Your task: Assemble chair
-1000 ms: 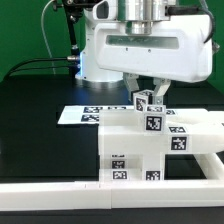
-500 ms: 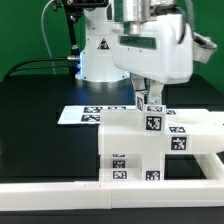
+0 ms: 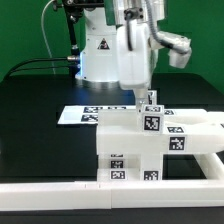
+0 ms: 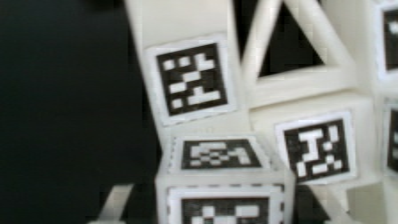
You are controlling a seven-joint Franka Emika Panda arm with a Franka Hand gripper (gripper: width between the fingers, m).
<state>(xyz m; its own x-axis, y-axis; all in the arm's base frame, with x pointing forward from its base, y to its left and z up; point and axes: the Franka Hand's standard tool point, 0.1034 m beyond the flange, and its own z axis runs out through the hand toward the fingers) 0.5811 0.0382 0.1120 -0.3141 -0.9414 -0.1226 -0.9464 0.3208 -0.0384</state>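
Observation:
The chair (image 3: 135,150) is a chunky white block of joined parts with several tags, at the front right of the black table. My gripper (image 3: 149,100) points down onto its top. The fingers stand on either side of a small white tagged part (image 3: 150,98) that sits on the chair's top, and the gripper seems shut on it. In the wrist view this part (image 4: 222,185) lies between my fingers (image 4: 118,205), with my gripper (image 4: 222,208) around it. Beyond it are white tagged chair pieces (image 4: 192,80) and slanted bars.
The marker board (image 3: 78,114) lies flat behind the chair toward the exterior view's left. A long white rail (image 3: 50,188) runs along the table's front edge and turns back at the exterior view's right (image 3: 205,155). The robot base (image 3: 95,55) stands behind.
The wrist has turned about its vertical axis over the same spot, so the hand now shows edge-on. The small tagged part looks turned with it. The chair has shifted slightly to the exterior view's left.

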